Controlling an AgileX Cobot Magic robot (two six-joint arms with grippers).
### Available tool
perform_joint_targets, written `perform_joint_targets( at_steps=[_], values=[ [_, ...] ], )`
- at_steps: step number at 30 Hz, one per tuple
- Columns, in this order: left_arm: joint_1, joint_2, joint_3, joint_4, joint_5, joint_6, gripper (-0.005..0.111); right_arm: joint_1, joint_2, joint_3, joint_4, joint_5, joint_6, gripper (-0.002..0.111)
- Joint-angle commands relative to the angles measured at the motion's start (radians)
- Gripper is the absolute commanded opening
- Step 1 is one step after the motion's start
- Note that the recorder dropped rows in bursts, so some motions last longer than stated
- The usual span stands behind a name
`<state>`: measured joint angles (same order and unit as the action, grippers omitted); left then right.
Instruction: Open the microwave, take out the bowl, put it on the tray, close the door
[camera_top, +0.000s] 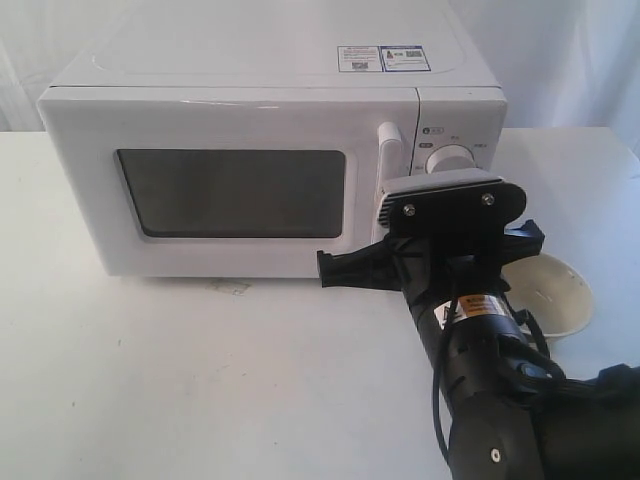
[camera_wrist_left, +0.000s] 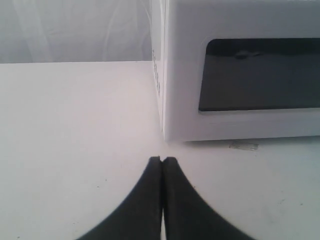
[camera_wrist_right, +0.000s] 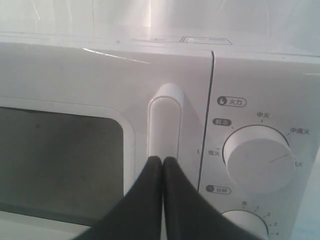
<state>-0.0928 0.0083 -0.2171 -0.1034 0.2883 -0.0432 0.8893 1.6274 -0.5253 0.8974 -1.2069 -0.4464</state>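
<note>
The white microwave (camera_top: 270, 70) stands at the back of the table with its door (camera_top: 90, 190) closed. My right gripper (camera_wrist_right: 163, 159) is shut and empty, its tips right in front of the lower part of the door's vertical handle (camera_wrist_right: 165, 117); whether they touch it I cannot tell. In the exterior view the right wrist (camera_top: 455, 215) hides those tips. A cream-white bowl (camera_top: 555, 290) sits on the table right of the microwave, partly behind the right arm. No tray shows. My left gripper (camera_wrist_left: 162, 159) is shut and empty, well above the table near the microwave's front left corner (camera_wrist_left: 165, 132).
Two round knobs (camera_wrist_right: 256, 158) sit on the panel right of the handle. White table (camera_top: 200, 380) stretches in front of the microwave, with a small smudge (camera_top: 232, 288) near its base. White cloth hangs behind.
</note>
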Motion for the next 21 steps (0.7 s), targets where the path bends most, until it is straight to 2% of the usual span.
perform_joint_targets(
  at_steps=[1,9,17,21],
  values=[
    [0.022,-0.008,0.056,0.070,-0.058,-0.005,0.000,0.005,-0.008,0.009,-0.002,-0.014,-0.001,0.000],
    [0.045,-0.008,0.212,0.184,-0.138,-0.001,0.000,0.005,-0.008,0.009,-0.002,-0.014,-0.001,0.000],
    [0.045,-0.008,0.217,0.189,-0.057,0.017,0.000,0.005,-0.008,0.009,-0.001,-0.014,-0.001,0.000],
    [0.045,-0.008,0.217,0.189,-0.057,0.025,0.000,0.005,-0.008,0.009,-0.001,-0.014,-0.001,0.000]
  ],
)
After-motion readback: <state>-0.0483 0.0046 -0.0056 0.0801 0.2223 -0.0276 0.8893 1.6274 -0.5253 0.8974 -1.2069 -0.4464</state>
